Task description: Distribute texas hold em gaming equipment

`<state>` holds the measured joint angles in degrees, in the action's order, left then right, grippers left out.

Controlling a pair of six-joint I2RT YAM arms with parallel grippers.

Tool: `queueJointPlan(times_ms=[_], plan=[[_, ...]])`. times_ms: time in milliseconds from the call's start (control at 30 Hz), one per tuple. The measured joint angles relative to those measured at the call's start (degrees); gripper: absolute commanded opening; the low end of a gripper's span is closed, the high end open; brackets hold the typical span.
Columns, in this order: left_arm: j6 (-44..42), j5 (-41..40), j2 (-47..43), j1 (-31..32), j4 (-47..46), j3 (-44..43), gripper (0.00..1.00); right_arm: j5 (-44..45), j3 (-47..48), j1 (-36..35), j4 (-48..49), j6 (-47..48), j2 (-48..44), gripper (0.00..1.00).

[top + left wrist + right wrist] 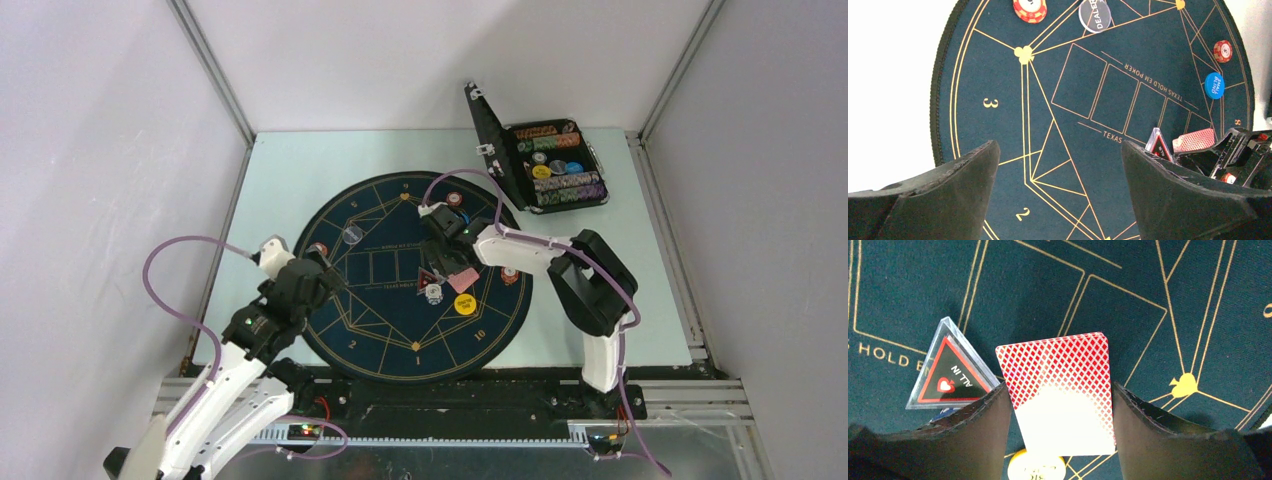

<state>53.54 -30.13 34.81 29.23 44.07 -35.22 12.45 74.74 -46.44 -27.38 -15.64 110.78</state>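
Observation:
My right gripper point(452, 268) point(1060, 410) is shut on a stack of red-backed playing cards point(1058, 375) point(463, 278), its fingers pressing the long edges, over the right middle of the mat. A clear triangular "ALL IN" marker point(948, 375) point(428, 278) stands just left of the cards. A yellow disc point(1037, 467) point(465, 304) lies below them. A clear dealer disc point(1094, 15), red chips point(1029, 9) point(1222, 50) and a blue disc point(1214, 85) lie on the mat. My left gripper point(1060, 165) point(318, 268) hovers open over the mat's left side, holding nothing.
The round dark-blue mat point(380, 330) with gold lines covers the table's middle. A black hinged case point(545, 165) stands open at the back right, with rows of chips inside. Another chip point(509, 276) lies under the right arm's forearm.

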Motion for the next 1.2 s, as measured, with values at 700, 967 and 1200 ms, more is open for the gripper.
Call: queueJointPlan(times_ms=[700, 967, 1200], plan=[[-1.1, 9.2, 3.0, -0.3, -7.8, 0.9, 0.98, -10.4, 0.4, 3.0, -3.5, 4.9, -3.8, 0.00], [-1.0, 28.2, 11.8, -7.4, -25.7, 5.4, 0.98, -16.1, 1.7, 3.6, -6.8, 7.8, -3.9, 0.00], [1.6, 46.9, 26.8, -9.5, -45.1, 7.2, 0.98, -20.0, 2.9, 3.3, -8.5, 9.3, -4.0, 0.00]])
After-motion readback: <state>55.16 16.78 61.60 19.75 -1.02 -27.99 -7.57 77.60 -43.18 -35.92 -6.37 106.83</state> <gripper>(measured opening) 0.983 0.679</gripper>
